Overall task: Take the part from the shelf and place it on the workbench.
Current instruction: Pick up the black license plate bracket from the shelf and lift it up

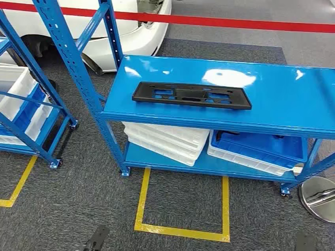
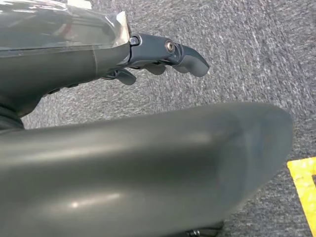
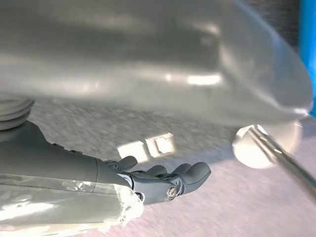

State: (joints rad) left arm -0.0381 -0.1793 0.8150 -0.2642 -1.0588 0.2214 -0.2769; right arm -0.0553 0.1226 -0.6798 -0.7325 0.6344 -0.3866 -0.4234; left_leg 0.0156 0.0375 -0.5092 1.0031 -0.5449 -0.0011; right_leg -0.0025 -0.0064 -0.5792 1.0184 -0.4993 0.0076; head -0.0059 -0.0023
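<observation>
The long flat black plastic part with cut-outs (image 1: 191, 95) lies on the blue metal shelf (image 1: 272, 89), long axis running 9 to 3 o'clock, toward 12 o'clock from both low-hanging hands, left hand (image 2: 164, 54) and right hand (image 3: 164, 180), each empty with fingers loosely extended, neither clearly nearer.

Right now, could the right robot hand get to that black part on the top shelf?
Probably yes, with a reach. The black part lies flat, alone on the blue shelf, nothing above or in front of it. The right robot hand hangs low over the carpet, holding nothing, so the arm must rise first.
</observation>
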